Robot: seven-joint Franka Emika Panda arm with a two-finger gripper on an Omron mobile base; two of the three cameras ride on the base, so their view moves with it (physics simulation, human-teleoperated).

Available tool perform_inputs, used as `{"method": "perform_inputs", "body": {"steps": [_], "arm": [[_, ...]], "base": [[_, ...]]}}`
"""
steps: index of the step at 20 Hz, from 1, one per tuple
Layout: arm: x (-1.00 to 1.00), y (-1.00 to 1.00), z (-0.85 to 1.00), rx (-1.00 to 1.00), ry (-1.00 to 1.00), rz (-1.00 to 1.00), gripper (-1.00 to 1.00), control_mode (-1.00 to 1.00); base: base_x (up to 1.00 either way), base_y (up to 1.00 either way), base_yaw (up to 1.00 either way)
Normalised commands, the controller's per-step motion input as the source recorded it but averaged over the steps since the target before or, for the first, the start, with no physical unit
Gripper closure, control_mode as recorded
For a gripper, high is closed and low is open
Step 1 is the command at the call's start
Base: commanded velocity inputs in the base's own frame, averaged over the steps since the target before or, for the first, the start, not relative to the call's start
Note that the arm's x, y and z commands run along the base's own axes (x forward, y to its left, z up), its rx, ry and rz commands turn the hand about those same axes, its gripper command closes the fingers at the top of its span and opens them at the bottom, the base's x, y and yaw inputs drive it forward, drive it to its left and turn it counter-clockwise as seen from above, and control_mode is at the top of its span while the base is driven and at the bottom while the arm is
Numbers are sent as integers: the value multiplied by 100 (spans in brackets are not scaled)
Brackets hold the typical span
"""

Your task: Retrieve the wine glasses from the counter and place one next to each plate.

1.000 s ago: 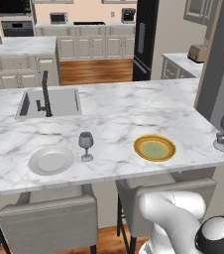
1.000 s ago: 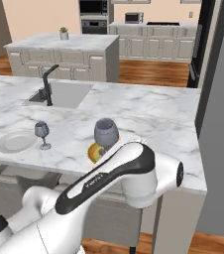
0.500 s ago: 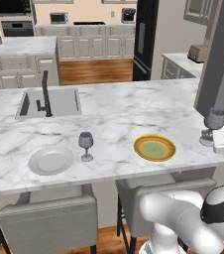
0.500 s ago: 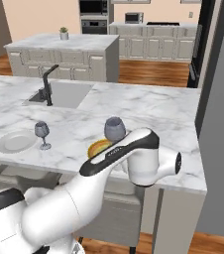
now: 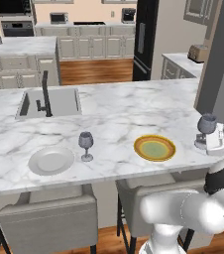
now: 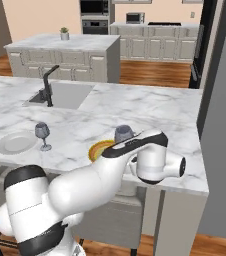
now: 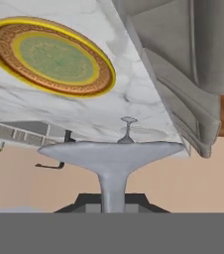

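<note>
- A wine glass (image 5: pixel 206 130) is clamped in the gripper (image 5: pixel 214 140), apparently just above the island's right edge, beside the yellow-rimmed plate (image 5: pixel 154 148).
- The second wine glass (image 5: pixel 86 145) stands near the front edge, beside the white plate (image 5: pixel 51 160).

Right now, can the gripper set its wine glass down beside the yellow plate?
Probably yes. The gripper is shut on a wine glass just right of the yellow plate, and the marble island beside that plate is bare.

Bright, even rendered light; soft shadows.
</note>
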Motion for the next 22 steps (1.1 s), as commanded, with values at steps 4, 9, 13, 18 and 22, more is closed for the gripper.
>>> {"method": "perform_inputs", "body": {"steps": [4, 9, 13, 18, 22], "arm": [[42, -9, -29, 0, 0, 0, 100, -100], [33, -10, -22, 0, 1, 0, 100, -100], [23, -11, -29, 0, 0, 0, 100, -100], [27, -2, -22, 0, 0, 0, 100, -100], [29, -6, -29, 0, 0, 0, 100, -100]], "base": [[0, 0, 0], [0, 0, 0], [0, 0, 0], [0, 0, 0], [0, 0, 0]]}}
